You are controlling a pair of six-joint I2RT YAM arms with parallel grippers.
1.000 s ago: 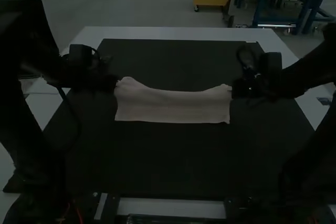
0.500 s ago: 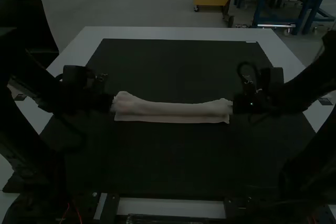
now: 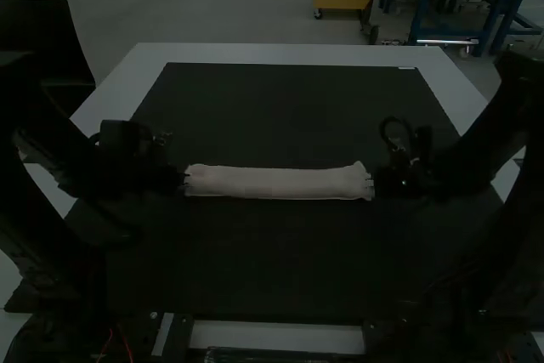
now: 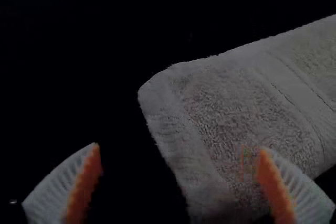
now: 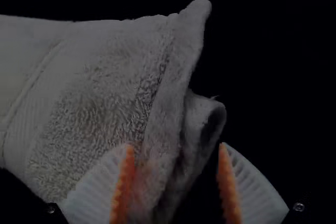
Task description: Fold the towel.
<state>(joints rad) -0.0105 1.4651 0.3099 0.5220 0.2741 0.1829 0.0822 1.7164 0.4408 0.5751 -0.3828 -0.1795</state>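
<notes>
Flanking the towel (image 3: 276, 183), your left gripper (image 3: 180, 178) and right gripper (image 3: 375, 183) are standing wide.
Your towel is lying in a narrow, folded strip across the middle of the black mat (image 3: 272, 252); your left gripper is sitting at its left end with fingers spread, while your right gripper is spreading its own at the right end, where layered folds are showing.

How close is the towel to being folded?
The towel already lies folded in a long strip. Nothing is gripped: the left tool and right tool are open at its ends. Maybe left: tidying the layer poking out by the right tool, or another fold.
</notes>
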